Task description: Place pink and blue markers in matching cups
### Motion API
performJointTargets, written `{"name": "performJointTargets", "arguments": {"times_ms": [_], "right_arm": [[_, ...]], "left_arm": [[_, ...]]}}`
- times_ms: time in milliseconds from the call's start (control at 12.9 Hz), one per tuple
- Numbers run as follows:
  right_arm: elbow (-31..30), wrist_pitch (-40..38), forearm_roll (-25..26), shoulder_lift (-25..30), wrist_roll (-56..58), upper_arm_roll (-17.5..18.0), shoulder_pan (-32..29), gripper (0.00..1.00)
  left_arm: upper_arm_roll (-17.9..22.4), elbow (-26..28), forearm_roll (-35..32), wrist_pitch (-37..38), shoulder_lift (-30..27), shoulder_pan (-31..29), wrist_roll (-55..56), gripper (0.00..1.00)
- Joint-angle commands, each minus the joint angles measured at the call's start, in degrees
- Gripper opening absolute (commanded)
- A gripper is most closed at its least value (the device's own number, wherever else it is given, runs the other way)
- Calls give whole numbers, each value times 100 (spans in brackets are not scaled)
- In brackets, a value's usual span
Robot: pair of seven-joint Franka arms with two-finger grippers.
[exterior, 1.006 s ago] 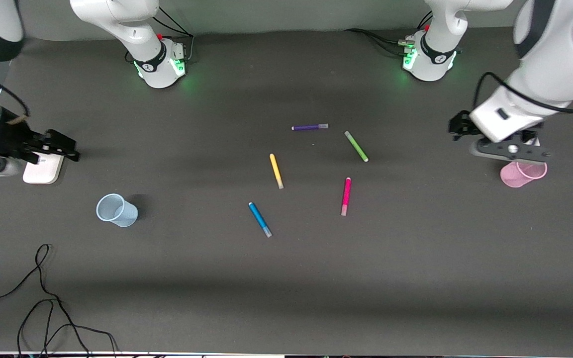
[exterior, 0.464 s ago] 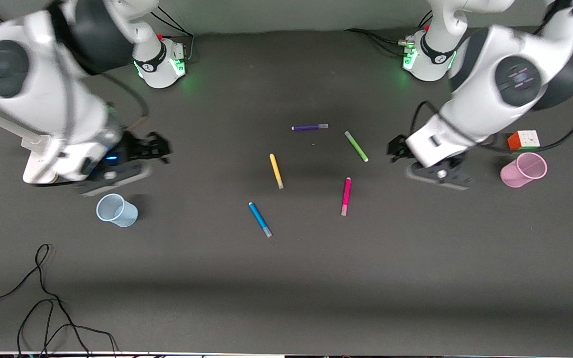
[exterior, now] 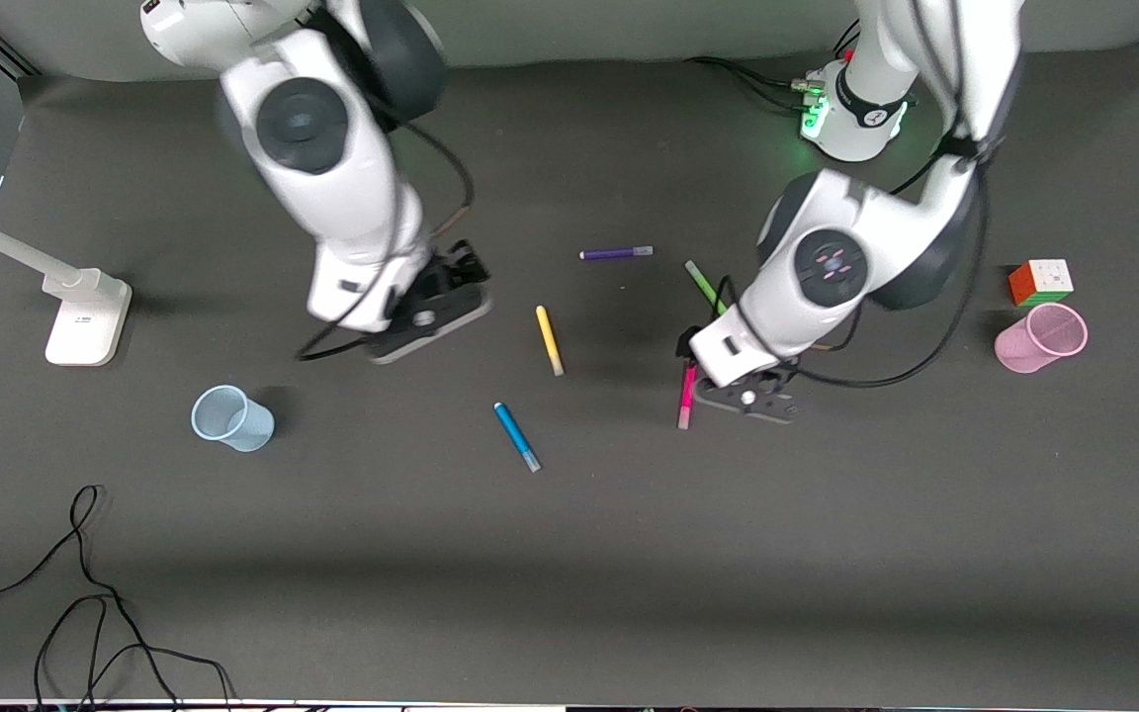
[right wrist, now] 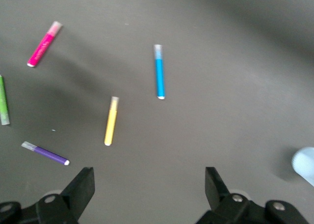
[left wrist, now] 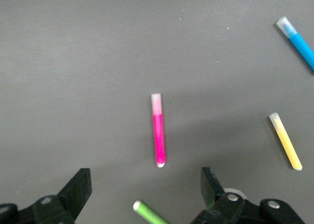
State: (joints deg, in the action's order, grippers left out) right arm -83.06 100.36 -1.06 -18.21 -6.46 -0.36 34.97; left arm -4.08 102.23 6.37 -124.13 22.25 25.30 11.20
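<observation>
The pink marker lies near the table's middle, its far end under my left gripper. In the left wrist view the open, empty gripper hangs over the gap between the pink marker and a green pen's tip. The blue marker lies nearer the front camera. My right gripper is open and empty over bare table beside the yellow pen; its wrist view shows the blue marker ahead. The blue cup stands toward the right arm's end, the pink cup toward the left arm's end.
A yellow pen, a purple pen and a green pen lie around the middle. A multicoloured cube sits beside the pink cup. A white lamp base and loose black cables are toward the right arm's end.
Both arms have swung in from the table's ends toward the middle. The left gripper has come over the pink marker's far end; the right gripper is now beside the yellow pen.
</observation>
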Motion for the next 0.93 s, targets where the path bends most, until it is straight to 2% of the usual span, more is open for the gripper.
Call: {"name": "performJointTargets", "arguments": {"times_ms": [0,155,309,619,696,851], "right_arm": [[159,63,89,-174,-74,-87,37,100],[-69,255,80,-200,-83,-87,62,100],[-621,868,88,-157,-83,-96,71,100],[-1553,2064,123,-148,-74,-113,63,100],[-1695,2319,132,-182,-74,-122,54,100],[-1819,2777,141,-436,-66,-131,1,100]], "left_arm": [[83,-63,-22,-252,367,160,110,99],[83,-63,-83,-357,604,230,110,98],[83,-54,-390,-585,850,274,110,96],[92,-36,-418,-1086,1342,353,110,96],[83,-10,-418,-1209,1431,353,102,91],[83,183,-418,-1481,1466,353,102,91]]}}
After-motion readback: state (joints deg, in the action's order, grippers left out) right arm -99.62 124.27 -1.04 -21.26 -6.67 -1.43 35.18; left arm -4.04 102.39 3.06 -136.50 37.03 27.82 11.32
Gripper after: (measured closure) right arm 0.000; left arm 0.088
